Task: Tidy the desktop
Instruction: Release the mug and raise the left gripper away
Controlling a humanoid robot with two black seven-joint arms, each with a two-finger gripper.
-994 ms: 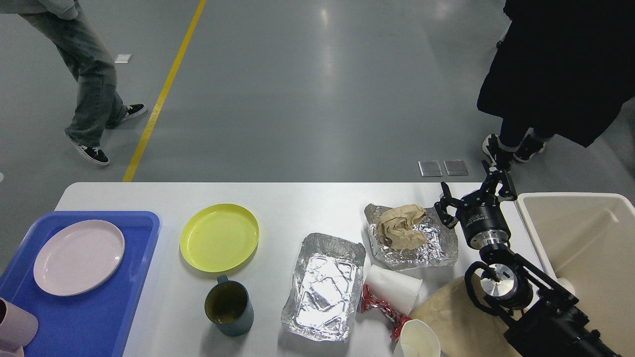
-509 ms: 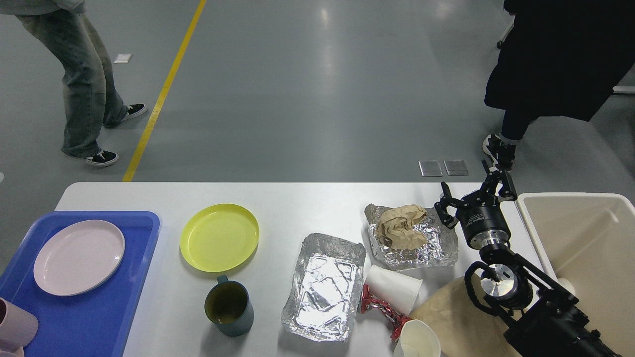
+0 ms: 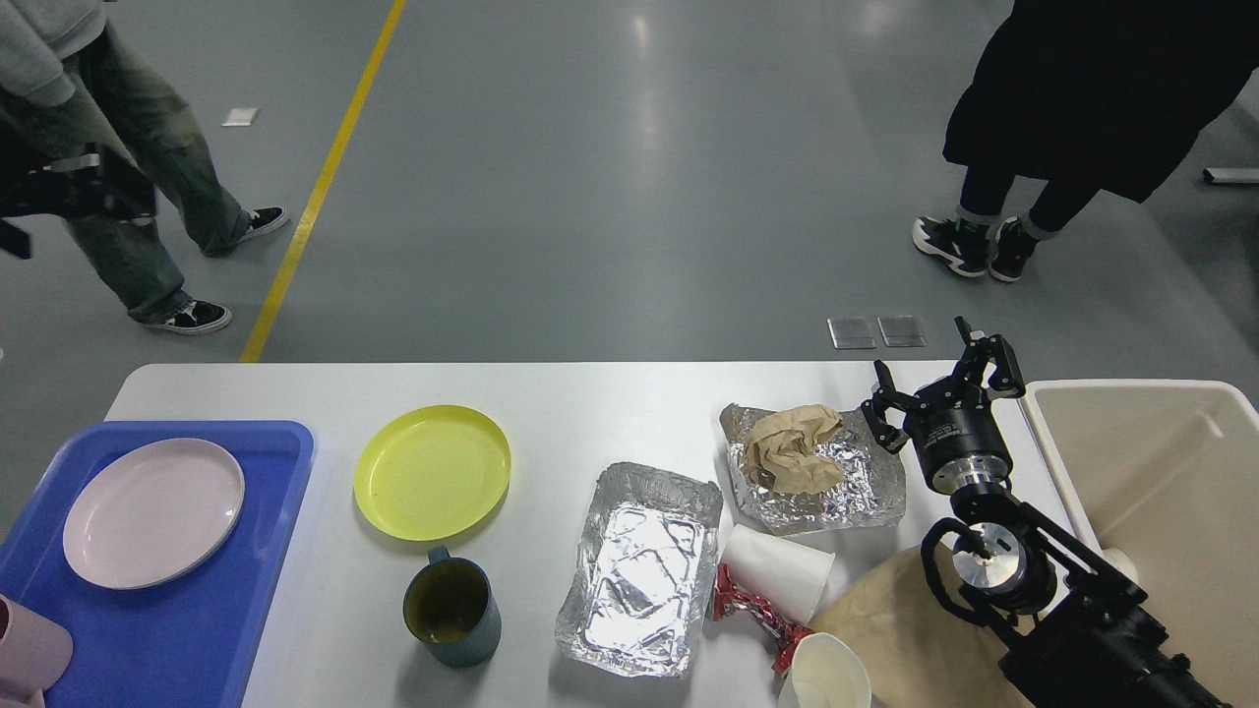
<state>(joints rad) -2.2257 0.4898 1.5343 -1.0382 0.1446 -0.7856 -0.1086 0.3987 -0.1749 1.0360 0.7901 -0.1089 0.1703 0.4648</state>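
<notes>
The two bystanders on the floor have shifted their footing since a second ago, while the right gripper [image 3: 939, 379] has not moved and nothing on the desktop [image 3: 590, 403] has changed place. That gripper hangs over the far right part of the desktop with its fingers spread wide and nothing between them. The left gripper is in view at the upper left edge.

Just to the gripper's left lies a crumpled foil sheet [image 3: 856, 482] with a wad of brown paper [image 3: 787, 450] on it. Nearer the robot and further left sit an empty foil tray [image 3: 639, 570], a tipped white paper cup [image 3: 782, 572], a red wrapper [image 3: 748, 612] and a second paper cup [image 3: 826, 674]. Immediately to the gripper's right is the beige bin [image 3: 1161, 472]. Well to the left are a green mug [image 3: 452, 610], a yellow plate [image 3: 433, 470], and a pink plate [image 3: 152, 511] on the blue tray [image 3: 197, 639].

The likely target is the yellow plate. Foil is thin and slippery, so a pinch on its edge may tear it or let the paper roll off. A sideways sweep could knock the green mug.
</notes>
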